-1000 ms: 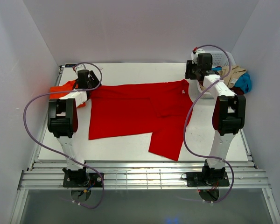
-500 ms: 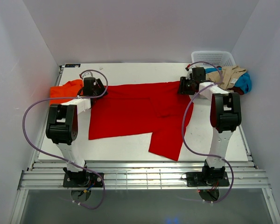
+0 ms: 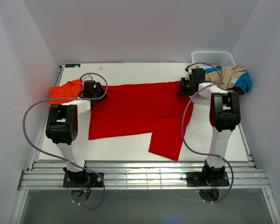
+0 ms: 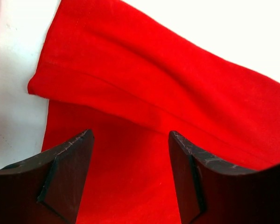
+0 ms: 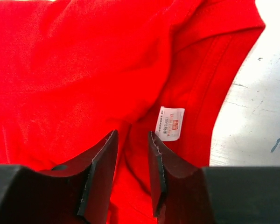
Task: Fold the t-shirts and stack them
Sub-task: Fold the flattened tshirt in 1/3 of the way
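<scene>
The red t-shirt (image 3: 130, 109) lies spread on the white counter (image 3: 130, 145) between white walls (image 3: 130, 28). The left tool (image 4: 130, 135) hangs released over its left edge. The right tool (image 5: 132, 134) has narrow jaws by the label (image 5: 170, 123), grip unclear. The orange t-shirt (image 3: 65, 89) lies far left. Tan and blue clothes (image 3: 231, 75) heap against the far-right basket (image 3: 214, 57).

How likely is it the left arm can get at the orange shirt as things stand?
Probably yes. The orange shirt lies uncovered at the left edge of the table, right beside the left gripper. That gripper's jaws stand open and empty over the red shirt, so nothing looks in the way.
</scene>
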